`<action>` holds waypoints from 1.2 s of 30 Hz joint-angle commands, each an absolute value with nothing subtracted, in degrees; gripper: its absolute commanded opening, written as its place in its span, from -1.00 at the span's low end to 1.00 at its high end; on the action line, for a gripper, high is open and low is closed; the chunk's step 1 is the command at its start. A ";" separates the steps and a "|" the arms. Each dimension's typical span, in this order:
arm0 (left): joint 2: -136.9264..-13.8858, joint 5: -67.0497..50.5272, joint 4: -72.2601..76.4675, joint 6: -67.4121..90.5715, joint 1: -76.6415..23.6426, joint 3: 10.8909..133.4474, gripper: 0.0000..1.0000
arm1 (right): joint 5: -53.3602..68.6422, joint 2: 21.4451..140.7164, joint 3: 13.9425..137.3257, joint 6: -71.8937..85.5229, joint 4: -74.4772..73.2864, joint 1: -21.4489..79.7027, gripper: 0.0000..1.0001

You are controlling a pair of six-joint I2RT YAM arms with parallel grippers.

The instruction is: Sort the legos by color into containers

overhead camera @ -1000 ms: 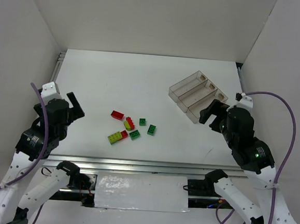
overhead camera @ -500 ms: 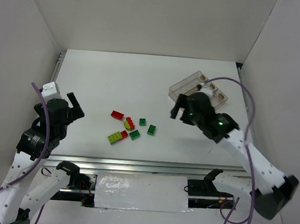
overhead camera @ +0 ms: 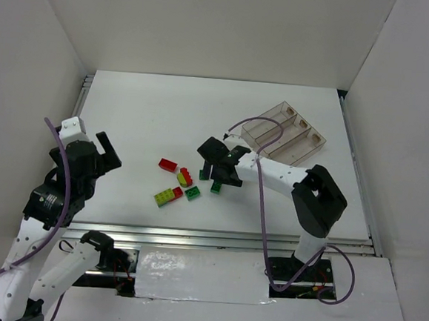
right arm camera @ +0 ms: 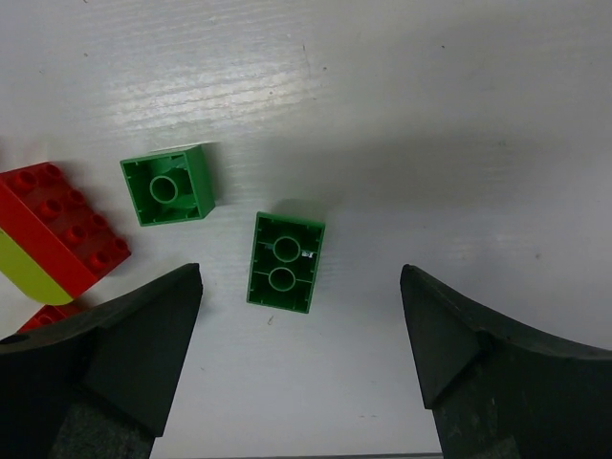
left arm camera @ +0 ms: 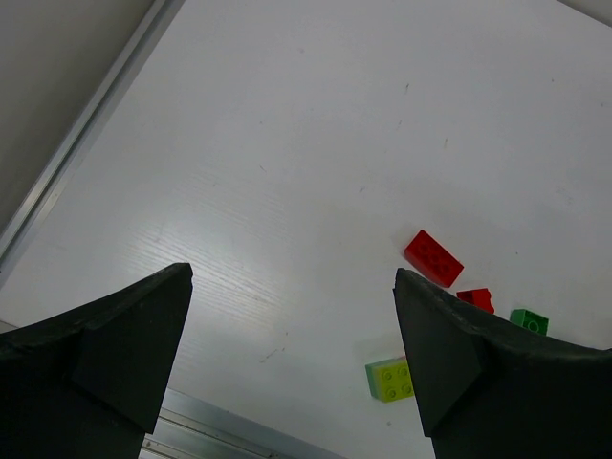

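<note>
The legos (overhead camera: pixel 187 182) lie scattered near the middle of the white table (overhead camera: pixel 151 111), a little toward its near edge. The right gripper (right arm camera: pixel 301 272) hangs over them with its jaws apart. Between the jaws lies a green two-stud brick (right arm camera: pixel 285 263), hollow side up, its long axis crosswise to the gap. The containers (overhead camera: pixel 303 140) sit toward the far right corner, their long axes aimed at that corner. The left gripper (left arm camera: pixel 292 277) is spread wide near the left edge. White walls (overhead camera: pixel 225 27) enclose the table.
</note>
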State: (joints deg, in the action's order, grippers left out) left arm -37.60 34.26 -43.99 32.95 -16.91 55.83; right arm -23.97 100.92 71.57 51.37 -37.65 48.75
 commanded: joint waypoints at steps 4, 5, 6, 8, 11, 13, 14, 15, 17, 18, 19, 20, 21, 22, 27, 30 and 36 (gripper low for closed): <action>-37.00 33.75 -41.13 31.46 -16.52 55.37 0.99 | -22.68 103.35 71.10 52.21 -32.70 49.31 0.72; -37.09 33.92 -41.22 31.46 -16.52 55.28 0.99 | -22.85 104.58 71.28 52.38 -33.13 49.31 0.69; -37.09 33.93 -41.31 31.46 -16.52 55.28 0.99 | -22.76 105.02 70.93 52.38 -32.70 49.22 0.66; -37.00 33.84 -41.13 31.46 -16.52 55.28 0.99 | -21.98 105.82 70.14 52.03 -31.73 49.13 0.61; -36.74 33.66 -41.04 31.29 -16.52 55.20 0.99 | -20.57 106.61 68.82 52.03 -30.32 48.78 0.58; -36.74 33.58 -40.96 31.29 -16.52 55.28 0.99 | -20.48 106.96 68.03 52.03 -29.97 48.78 0.55; -36.74 33.57 -41.04 31.29 -16.52 55.20 0.99 | -20.39 107.05 67.68 52.03 -29.80 48.61 0.48; -36.74 33.49 -41.04 31.20 -16.52 55.28 0.99 | -20.30 107.22 67.50 51.94 -29.53 48.60 0.41; -36.74 33.40 -40.87 31.20 -16.52 55.20 0.99 | -20.74 106.88 67.41 52.12 -30.06 48.43 0.12; -36.74 33.40 -40.87 31.20 -16.52 55.28 0.99 | -20.83 106.44 66.63 52.03 -29.80 48.43 0.04; -36.74 33.31 -40.87 31.20 -16.52 55.20 0.99 | -20.74 104.78 66.27 51.94 -29.36 48.43 -0.06; -36.74 33.22 -40.78 31.11 -16.52 55.28 0.99 | -21.18 103.90 66.01 51.86 -29.53 48.51 -0.27; -36.65 33.22 -40.78 31.11 -16.52 55.20 0.99 | -21.44 101.71 65.83 51.77 -30.14 48.43 -0.48; -36.74 33.14 -40.78 31.03 -16.52 55.20 0.99 | -21.97 100.56 66.00 51.68 -30.84 48.43 -0.66; -36.74 32.96 -40.69 30.94 -16.52 55.20 0.99 | -25.84 91.35 66.89 47.83 -34.36 41.43 -1.00; -36.83 32.61 -40.61 30.76 -16.52 55.11 0.99 | -24.35 87.29 66.53 43.70 -33.84 31.43 -1.00; -37.18 32.17 -40.43 30.67 -16.44 55.19 0.99 | -24.53 89.11 69.34 39.21 -35.68 17.95 -1.00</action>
